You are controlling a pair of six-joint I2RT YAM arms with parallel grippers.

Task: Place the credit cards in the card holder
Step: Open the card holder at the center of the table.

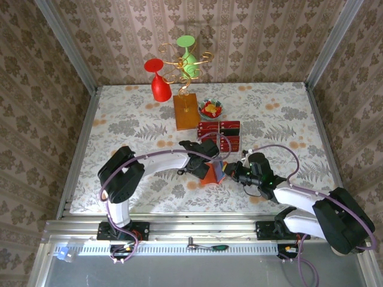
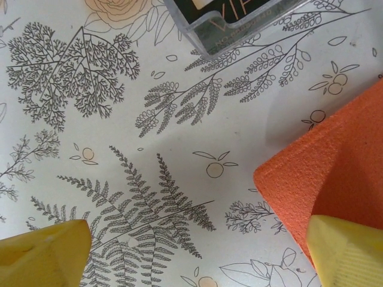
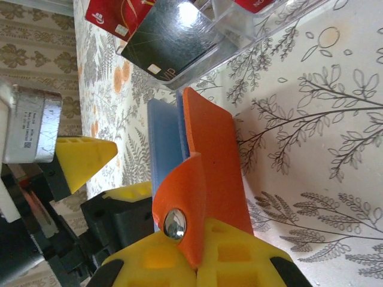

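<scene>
Card holder: the orange card holder [image 1: 210,174] [image 2: 335,173] [image 3: 209,155] stands near the middle of the table [image 1: 119,107], propped open like a tent, with blue lining between its flaps.
Snap: a small silver snap [image 3: 175,224] sits on the curved flap.
Right gripper: the right gripper [image 1: 236,173] [image 3: 194,263] is clenched on that snap flap, reaching in from the right.
Left gripper: the left gripper [image 1: 206,158] [image 2: 197,257] is spread wide and grasps nothing. It hangs at the holder's left edge, with 1 yellow finger [image 2: 347,251] by the orange corner.
Credit cards: the credit cards [image 1: 218,133] [image 3: 114,15] lie in a clear tray [image 2: 233,36] just beyond the holder. Most are red; a black one lies nearest the holder.
Farther back: a wooden block [image 1: 185,112] beside a bowl of candies [image 1: 210,109], then 2 glasses, a red glass [image 1: 158,84] and a green glass [image 1: 188,57].
</scene>
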